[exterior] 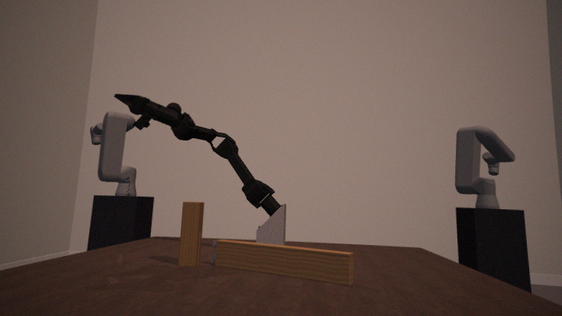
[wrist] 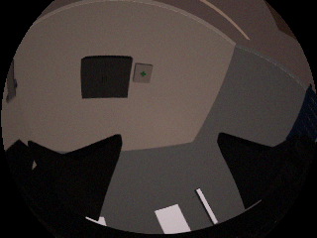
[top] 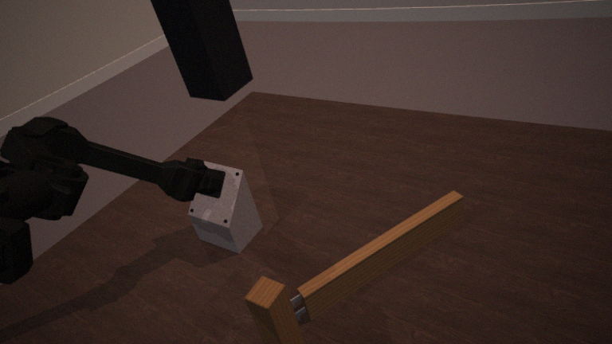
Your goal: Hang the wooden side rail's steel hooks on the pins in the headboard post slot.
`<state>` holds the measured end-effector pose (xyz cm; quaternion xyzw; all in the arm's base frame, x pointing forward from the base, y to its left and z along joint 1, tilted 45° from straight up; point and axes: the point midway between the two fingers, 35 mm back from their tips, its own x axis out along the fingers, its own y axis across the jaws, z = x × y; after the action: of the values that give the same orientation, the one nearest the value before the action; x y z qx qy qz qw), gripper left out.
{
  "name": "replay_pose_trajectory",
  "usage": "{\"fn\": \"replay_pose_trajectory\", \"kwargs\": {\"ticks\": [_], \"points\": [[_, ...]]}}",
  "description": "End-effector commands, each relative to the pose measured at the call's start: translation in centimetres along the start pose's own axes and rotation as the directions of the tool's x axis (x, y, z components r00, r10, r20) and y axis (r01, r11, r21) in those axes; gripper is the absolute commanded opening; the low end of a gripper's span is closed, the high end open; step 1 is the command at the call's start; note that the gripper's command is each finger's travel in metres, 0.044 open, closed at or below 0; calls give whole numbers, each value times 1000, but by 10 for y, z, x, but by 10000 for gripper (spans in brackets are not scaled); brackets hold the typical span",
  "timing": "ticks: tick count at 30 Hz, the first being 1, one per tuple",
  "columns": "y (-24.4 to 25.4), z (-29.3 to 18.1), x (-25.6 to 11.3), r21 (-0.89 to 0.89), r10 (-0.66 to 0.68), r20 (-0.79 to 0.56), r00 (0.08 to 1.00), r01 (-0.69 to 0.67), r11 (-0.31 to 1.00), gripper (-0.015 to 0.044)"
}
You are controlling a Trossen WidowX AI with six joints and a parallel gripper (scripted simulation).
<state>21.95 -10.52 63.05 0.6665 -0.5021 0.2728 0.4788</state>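
The wooden side rail (top: 383, 250) (exterior: 285, 260) lies along the table, its long side upright on edge. Two grey steel hooks (top: 296, 306) (exterior: 214, 252) stick out of its near-post end. The wooden headboard post (top: 264, 293) (exterior: 190, 233) stands upright beside them. The exterior view shows a narrow gap between post and hooks. The post's slot and pins are hidden. My gripper (exterior: 118, 96) (wrist: 171, 139) is open and empty, high above the table and well above the post, pointing left in the exterior view. It is only partly visible in the top view.
My arm rises from a pale slanted base block (top: 216, 207) (exterior: 273, 227) on the brown table (top: 519, 254) (exterior: 124, 292), behind the rail. Two grey robot arms (exterior: 111, 147) (exterior: 466, 159) stand on black pedestals (exterior: 118, 221) (exterior: 491, 242) beyond the table.
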Motion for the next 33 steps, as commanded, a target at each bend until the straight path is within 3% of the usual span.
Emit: {"fn": "replay_pose_trajectory", "kwargs": {"ticks": [1,13,23,33], "points": [[-45,17,-19,83,-135,83,987,128,988,440],[-147,54,-96,275,-446,277,851,375,885,440],[-220,91,-216,404,-657,464,594,518,754,440],[-240,136,-340,422,-678,648,347,577,699,440]]}}
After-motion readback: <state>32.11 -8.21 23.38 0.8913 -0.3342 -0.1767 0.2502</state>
